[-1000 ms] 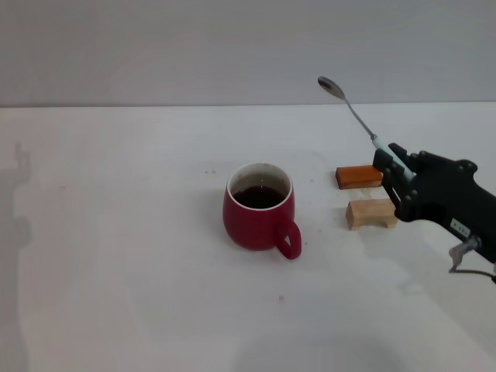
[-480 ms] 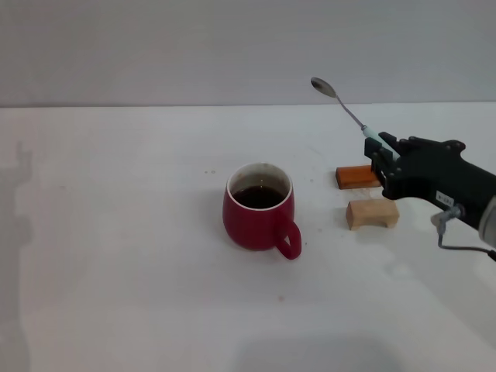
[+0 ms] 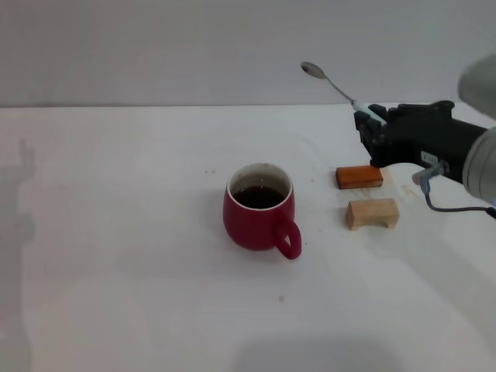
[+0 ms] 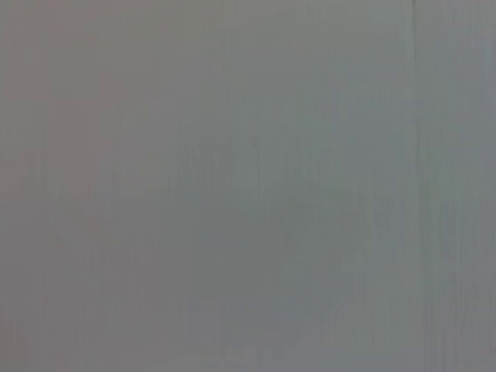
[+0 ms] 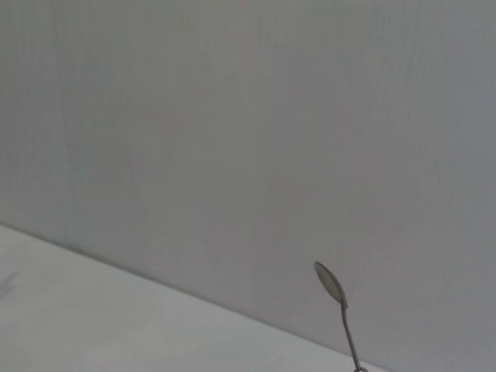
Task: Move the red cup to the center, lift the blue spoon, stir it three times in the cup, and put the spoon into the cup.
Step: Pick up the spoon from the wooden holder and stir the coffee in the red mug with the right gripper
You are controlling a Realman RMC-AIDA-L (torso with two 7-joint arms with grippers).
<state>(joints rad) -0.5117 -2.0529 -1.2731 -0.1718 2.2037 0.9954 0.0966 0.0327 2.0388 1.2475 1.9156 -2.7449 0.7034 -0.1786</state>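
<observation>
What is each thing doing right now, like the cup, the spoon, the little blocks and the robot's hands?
red cup: upright on the table, dark liquid inside, handle toward the camera.
blue spoon: held in the air, bowl end pointing up and away, not in the cup.
right gripper: shut on the spoon's handle, raised.
orange block: lying flat.
pale wooden block: lying flat.
left gripper: not in view.

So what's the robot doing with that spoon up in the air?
The right gripper is holding a slim spoon with a grey metal bowl and pale blue handle up above the white table, bowl end pointing up and away. The round dark-red ceramic mug sits in the middle with dark liquid inside. Two small wooden blocks lie beside it. The spoon isn't in the mug yet.
</observation>
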